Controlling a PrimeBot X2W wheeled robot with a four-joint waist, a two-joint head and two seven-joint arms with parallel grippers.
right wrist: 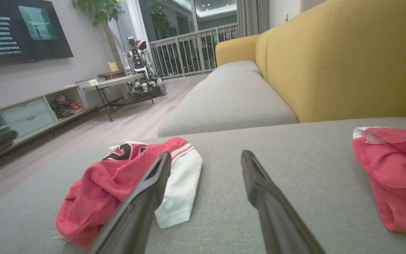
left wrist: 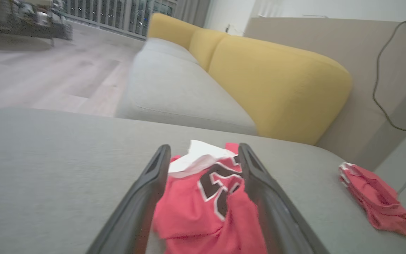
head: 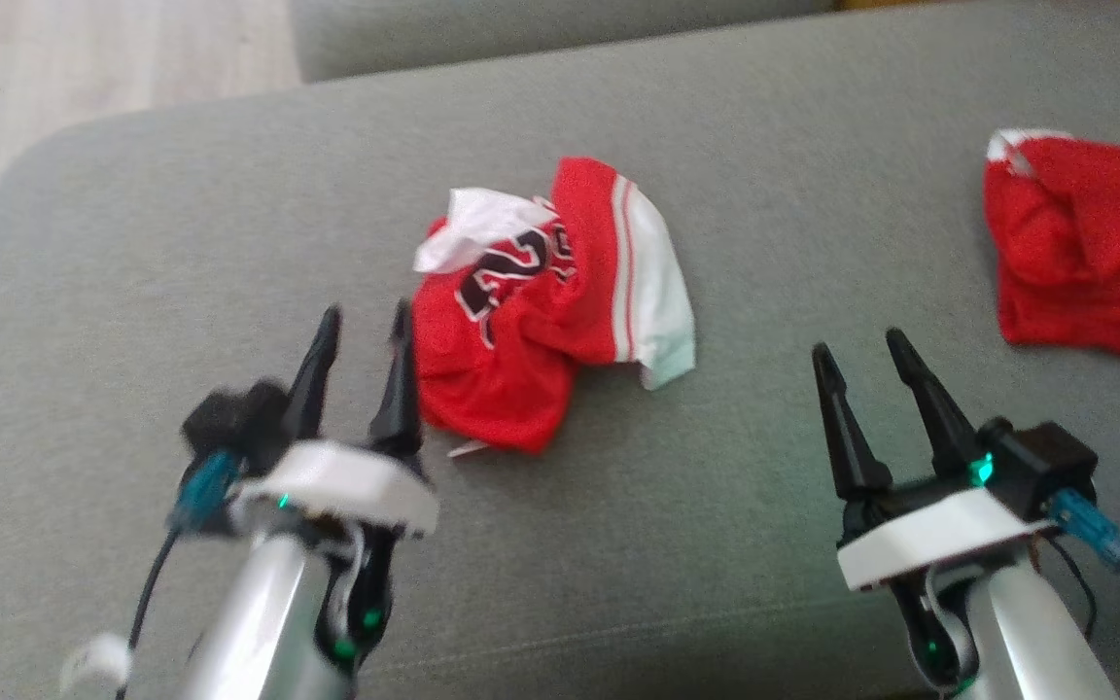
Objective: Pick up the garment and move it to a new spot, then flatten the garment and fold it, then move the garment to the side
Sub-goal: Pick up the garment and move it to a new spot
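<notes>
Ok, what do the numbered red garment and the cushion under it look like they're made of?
Garment: looks like thin matte jersey knit, possibly synthetic mesh; it crumples in soft folds, with an applied dark number and white striped trim. Cushion: grey woven upholstery fabric, matte; a fine weave texture and a seam show.

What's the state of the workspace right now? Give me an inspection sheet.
Surface: grey sofa cushion, bare around the clothes.
Job's things: red-and-white numbered jersey, crumpled mid-cushion.
Clutter: second red garment, bunched at the robot's right.
Grippers: left gripper open, fingers held well above the cushion, clear of the jersey; right gripper open over bare cushion.
Cables: dark cable hanging beside the yellow backrest; blue-plugged lead at the right wrist.
Surroundings: wood floor, TV, another robot by a railing.
</notes>
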